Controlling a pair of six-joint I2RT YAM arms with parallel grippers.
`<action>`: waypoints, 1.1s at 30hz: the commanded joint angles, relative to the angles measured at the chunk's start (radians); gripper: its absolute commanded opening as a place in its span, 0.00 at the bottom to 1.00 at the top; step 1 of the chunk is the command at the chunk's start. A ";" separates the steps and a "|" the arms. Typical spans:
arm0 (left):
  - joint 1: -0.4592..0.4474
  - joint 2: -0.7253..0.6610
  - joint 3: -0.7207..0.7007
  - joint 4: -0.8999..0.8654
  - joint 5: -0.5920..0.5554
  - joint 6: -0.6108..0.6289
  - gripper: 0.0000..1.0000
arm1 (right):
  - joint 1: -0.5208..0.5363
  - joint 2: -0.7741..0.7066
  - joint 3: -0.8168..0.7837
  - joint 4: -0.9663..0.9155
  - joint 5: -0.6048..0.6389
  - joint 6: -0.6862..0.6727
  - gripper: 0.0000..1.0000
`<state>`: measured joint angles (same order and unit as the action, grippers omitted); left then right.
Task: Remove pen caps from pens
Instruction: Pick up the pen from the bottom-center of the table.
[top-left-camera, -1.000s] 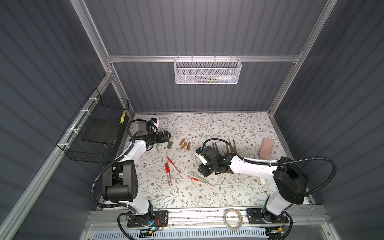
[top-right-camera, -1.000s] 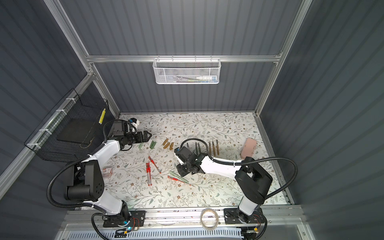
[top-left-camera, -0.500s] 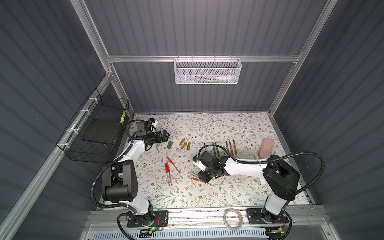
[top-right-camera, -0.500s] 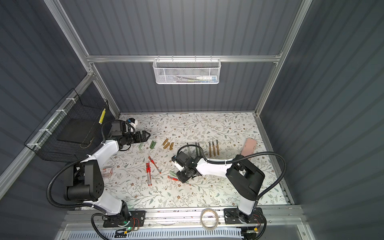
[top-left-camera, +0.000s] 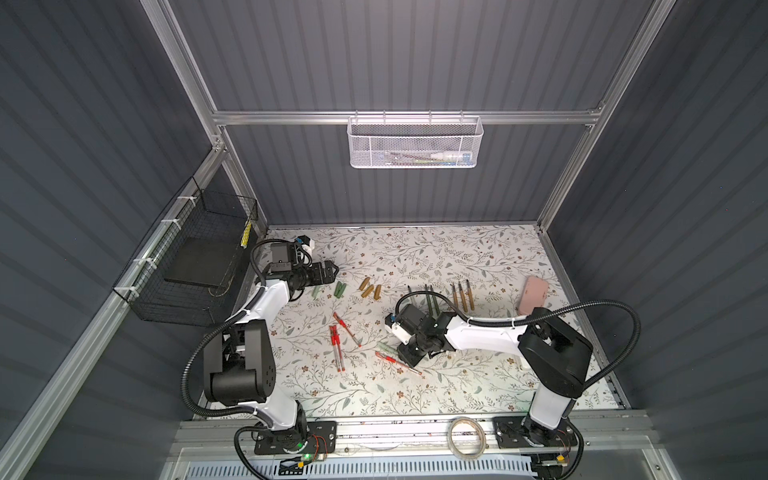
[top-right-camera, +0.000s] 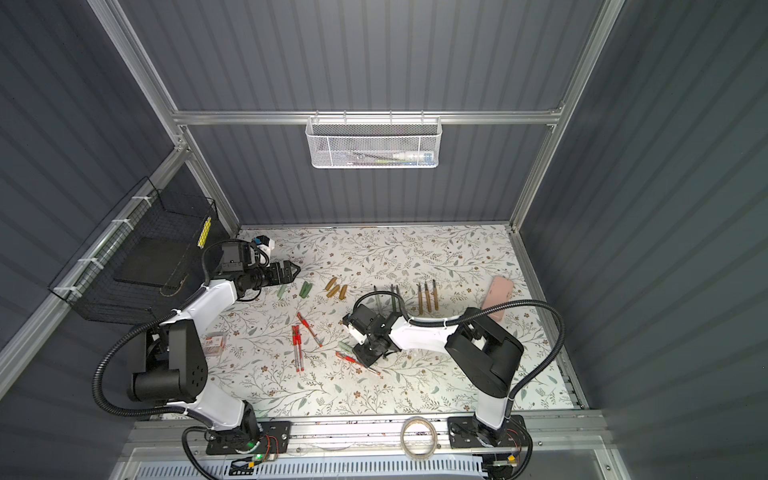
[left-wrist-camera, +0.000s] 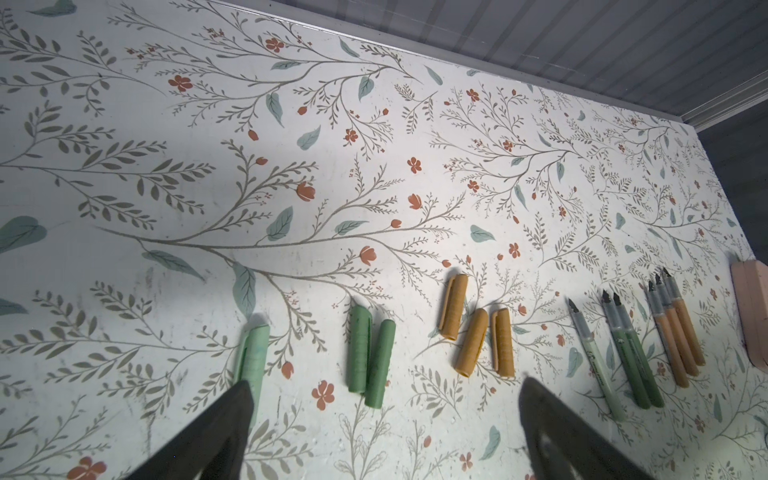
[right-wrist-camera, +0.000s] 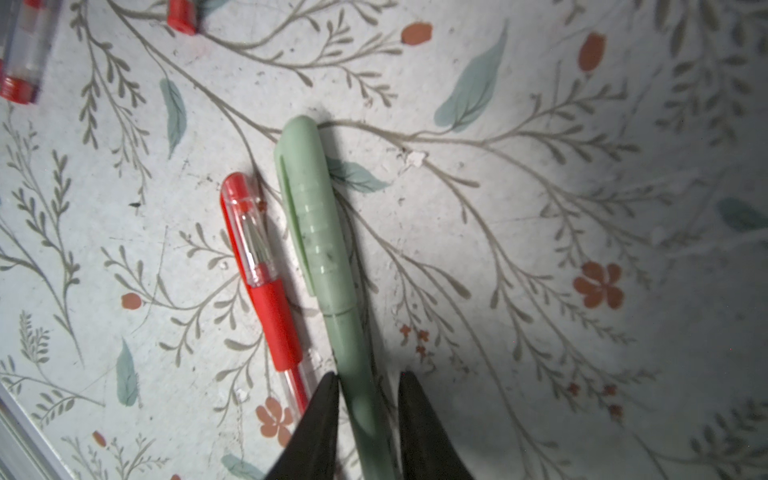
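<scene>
Pale green capped pen (right-wrist-camera: 332, 291) lies flat beside a red-gripped pen (right-wrist-camera: 270, 299)

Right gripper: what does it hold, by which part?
Nothing yet: right gripper straddles the green pen at its barrel, past the cap; one side shows a gap.
</scene>
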<state>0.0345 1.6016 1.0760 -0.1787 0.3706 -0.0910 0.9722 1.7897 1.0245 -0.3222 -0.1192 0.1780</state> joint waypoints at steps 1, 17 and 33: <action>0.009 -0.006 0.024 -0.002 0.031 -0.009 1.00 | -0.003 0.034 0.019 -0.033 0.054 -0.026 0.23; 0.008 -0.019 -0.006 0.120 0.327 -0.161 1.00 | -0.054 -0.052 0.043 0.025 0.151 0.005 0.04; -0.181 0.003 -0.143 0.523 0.549 -0.487 0.89 | -0.081 -0.105 0.172 0.127 0.273 0.184 0.02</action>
<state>-0.1116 1.6009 0.9474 0.2584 0.8536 -0.5247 0.8986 1.7004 1.1667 -0.2203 0.1356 0.3210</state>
